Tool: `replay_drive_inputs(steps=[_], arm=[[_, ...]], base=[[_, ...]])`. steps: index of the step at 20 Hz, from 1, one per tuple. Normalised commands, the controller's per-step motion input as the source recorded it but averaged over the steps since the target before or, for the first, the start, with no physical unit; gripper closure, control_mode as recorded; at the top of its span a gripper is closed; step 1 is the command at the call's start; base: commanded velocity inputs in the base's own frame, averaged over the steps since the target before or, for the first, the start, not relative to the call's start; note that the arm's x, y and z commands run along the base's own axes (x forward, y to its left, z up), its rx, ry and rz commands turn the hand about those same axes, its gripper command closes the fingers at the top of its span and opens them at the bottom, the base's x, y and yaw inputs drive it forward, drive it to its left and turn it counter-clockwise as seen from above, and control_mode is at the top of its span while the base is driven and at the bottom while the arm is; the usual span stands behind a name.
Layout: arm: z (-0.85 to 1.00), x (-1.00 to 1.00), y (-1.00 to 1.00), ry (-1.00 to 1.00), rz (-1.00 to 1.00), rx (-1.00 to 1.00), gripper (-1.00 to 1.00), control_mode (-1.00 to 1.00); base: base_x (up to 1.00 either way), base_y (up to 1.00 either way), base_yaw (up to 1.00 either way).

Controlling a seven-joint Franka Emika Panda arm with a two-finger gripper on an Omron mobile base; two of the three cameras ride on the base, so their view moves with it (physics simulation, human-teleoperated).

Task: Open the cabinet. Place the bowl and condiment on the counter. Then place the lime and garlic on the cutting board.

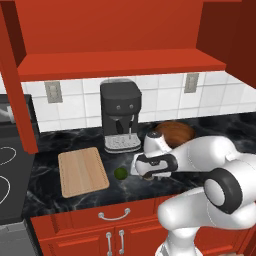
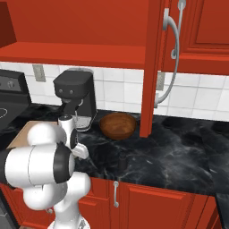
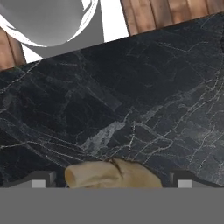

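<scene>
Garlic (image 3: 113,173): nearest the lens, lying on the counter between the two finger tips; small, light, lumpy and firm with a papery skin, likely to roll, so best pinched across its widest part, low down.
Gripper (image 3: 111,180): jaws wide apart, one either side of the garlic, holding nothing; it hangs low over the counter.
Counter (image 3: 144,96): black veined stone, hard and slick, stretching ahead of the hand.
Cabinet (image 2: 152,67): above and behind the hand, door swung open.
Coffee machine (image 1: 120,115): tall, behind the hand; a lift should stay clear of it.
Cutting board (image 1: 82,171): flat, to the left of the hand, beyond the lime.
Bowl (image 2: 118,125): on the counter behind the hand, to its right.
Condiment (image 2: 122,161): small bottle right of the hand, near the counter's front edge, easily knocked.
Lime (image 1: 120,173): just left of the hand, between it and the board; smooth, round, apt to roll if nudged.
</scene>
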Motion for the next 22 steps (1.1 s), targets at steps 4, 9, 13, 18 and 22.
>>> replay_drive_inputs(steps=[4, 9, 13, 18, 22], arm=[[-0.13, 0.00, 0.00, 0.00, 0.00, 0.00, 1.00, -1.00], [-0.18, 0.00, 0.00, 0.00, 0.00, 0.00, 1.00, -1.00], [-0.19, 0.00, 0.00, 0.00, 0.00, 0.00, 1.00, -1.00], [-0.03, 0.00, 0.01, 0.00, 0.00, 0.00, 1.00, -1.00], [0.00, 0.00, 0.00, -0.04, 0.00, 0.01, 1.00, -1.00]], base=[[0.00, 0.00, 0.00], [0.00, 0.00, 0.00], [0.00, 0.00, 0.00], [0.00, 0.00, 0.00], [0.00, 0.00, 0.00]])
